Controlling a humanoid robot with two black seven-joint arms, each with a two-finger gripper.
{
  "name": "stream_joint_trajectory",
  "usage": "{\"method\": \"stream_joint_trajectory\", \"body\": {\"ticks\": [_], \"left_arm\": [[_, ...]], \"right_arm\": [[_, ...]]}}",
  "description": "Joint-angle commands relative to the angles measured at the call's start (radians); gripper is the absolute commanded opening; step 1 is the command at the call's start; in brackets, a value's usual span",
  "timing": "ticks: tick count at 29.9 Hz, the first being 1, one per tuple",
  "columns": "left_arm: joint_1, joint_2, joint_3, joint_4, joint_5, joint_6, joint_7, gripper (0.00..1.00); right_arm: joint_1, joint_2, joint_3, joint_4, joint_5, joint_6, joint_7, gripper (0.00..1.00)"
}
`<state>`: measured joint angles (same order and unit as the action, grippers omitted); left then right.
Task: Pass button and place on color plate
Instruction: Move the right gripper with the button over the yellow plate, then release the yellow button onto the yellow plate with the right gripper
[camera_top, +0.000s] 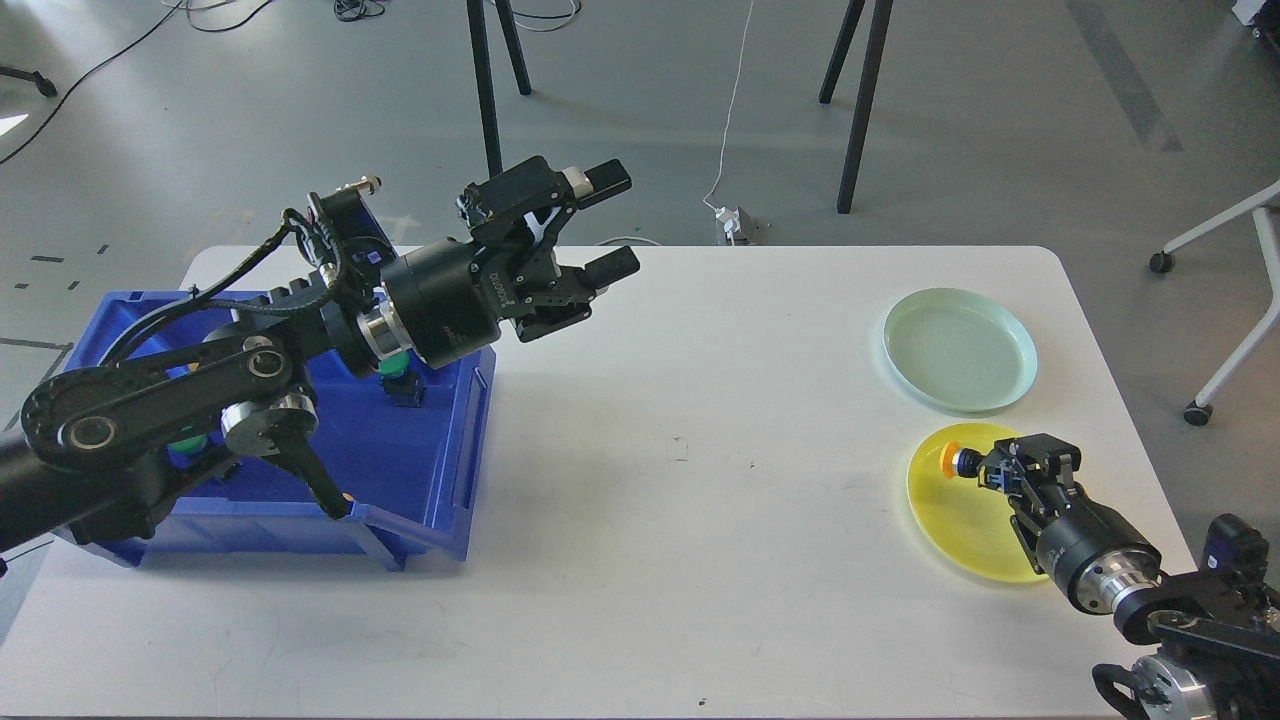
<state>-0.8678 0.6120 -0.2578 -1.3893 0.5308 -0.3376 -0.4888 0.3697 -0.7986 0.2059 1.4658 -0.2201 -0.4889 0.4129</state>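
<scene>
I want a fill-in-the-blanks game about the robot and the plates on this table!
1. The right end effector holds a button with an ____ cap.
2. That button is over the ____ plate.
3. The pale green plate has ____ on it.
4. The left end effector is open, and beside its arm sits a ____ bin.

Missing words: orange; yellow; nothing; blue

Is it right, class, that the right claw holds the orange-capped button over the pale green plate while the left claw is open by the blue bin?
Not quite. The head view shows the right claw holding the orange-capped button over the round yellow plate, not the pale green plate. The left claw is indeed open by the blue plastic bin.
</scene>
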Motion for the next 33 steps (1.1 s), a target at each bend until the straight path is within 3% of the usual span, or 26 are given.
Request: {"method": "stream_joint_trajectory", "body": {"ticks": [1,6,9,13,18,26,33], "left_arm": [[0.000,0.000,0.000,-0.001,0.000,0.000,0.000,0.99],[0.000,0.000,0.000,-0.001,0.000,0.000,0.000,0.99],[0.000,0.000,0.000,-0.001,0.000,0.000,0.000,0.99],[0.000,0.000,0.000,-0.001,0.000,0.000,0.000,0.99],[0.000,0.000,0.000,-0.001,0.002,-0.014,0.000,0.99],[0.001,0.000,-0.001,0.001,0.000,-0.021,0.000,0.99],[0.010,0.002,-0.063,0.001,-0.003,-0.017,0.000,0.99]], "right_arm": [[0.012,0.022,-0.034,-0.074,0.002,0.000,-0.003,0.01],[0.012,0.027,-0.026,-0.091,0.004,0.000,-0.005,0.04],[0.014,0.027,-0.019,-0.090,0.005,0.000,-0.003,0.12],[0.009,0.027,0.012,-0.091,0.005,0.000,-0.002,0.44],[-0.003,0.027,0.027,-0.097,0.005,0.000,0.004,0.96],[-0.018,0.015,0.041,-0.078,0.011,0.000,0.017,0.98],[-0.005,0.002,0.213,-0.044,0.005,0.000,0.017,0.98]]}}
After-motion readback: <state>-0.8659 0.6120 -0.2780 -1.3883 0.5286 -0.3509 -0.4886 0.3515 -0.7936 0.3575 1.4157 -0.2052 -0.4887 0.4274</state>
